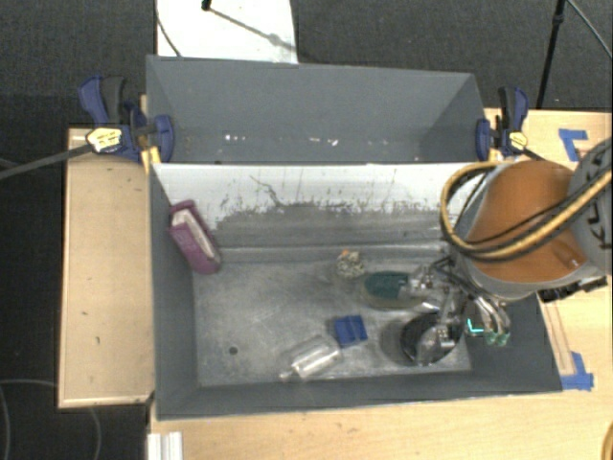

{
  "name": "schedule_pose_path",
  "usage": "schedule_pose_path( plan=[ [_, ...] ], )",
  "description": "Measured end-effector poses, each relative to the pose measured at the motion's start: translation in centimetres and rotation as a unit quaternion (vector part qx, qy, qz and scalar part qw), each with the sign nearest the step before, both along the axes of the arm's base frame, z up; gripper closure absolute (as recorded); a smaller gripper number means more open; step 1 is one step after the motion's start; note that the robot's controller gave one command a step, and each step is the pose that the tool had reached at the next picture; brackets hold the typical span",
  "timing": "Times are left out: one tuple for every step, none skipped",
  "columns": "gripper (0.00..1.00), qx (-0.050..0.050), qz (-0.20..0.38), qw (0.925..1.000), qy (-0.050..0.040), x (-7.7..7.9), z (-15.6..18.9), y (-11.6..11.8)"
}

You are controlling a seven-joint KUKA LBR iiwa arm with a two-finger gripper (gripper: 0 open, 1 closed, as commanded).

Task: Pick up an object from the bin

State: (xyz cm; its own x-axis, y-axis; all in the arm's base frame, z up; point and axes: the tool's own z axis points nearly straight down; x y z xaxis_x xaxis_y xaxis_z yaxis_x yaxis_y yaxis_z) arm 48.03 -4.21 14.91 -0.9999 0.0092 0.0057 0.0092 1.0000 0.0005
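Grey metal bin [239, 295], contents and arm. Gripper [442, 332]: lower right of the frame, low over the bin floor, its tip lost in metal parts and cables under the orange wrist cover [522, 223]; open or closed cannot be told. Black rounded object [412, 343]: on the floor at lower right, directly under and just left of the gripper, its right part covered by it; outline roughly round, so no long axis or heading can be made out. Dark teal lump [386, 284]: just above it, near the gripper, lying left to right. Small blue block [349, 331]: left of the black object. Clear plastic piece [311, 358]: lower centre, slanting up to the right. Small pale item [350, 264]: too small to identify. Purple rectangular block [194, 239]: leaning at the left wall.
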Motion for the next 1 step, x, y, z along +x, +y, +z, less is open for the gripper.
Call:
schedule_pose_path(
  plan=[
    [0.00, -0.002, 0.071, 0.9972, -0.0209, 4.17, -5.49, -2.97]
  ],
)
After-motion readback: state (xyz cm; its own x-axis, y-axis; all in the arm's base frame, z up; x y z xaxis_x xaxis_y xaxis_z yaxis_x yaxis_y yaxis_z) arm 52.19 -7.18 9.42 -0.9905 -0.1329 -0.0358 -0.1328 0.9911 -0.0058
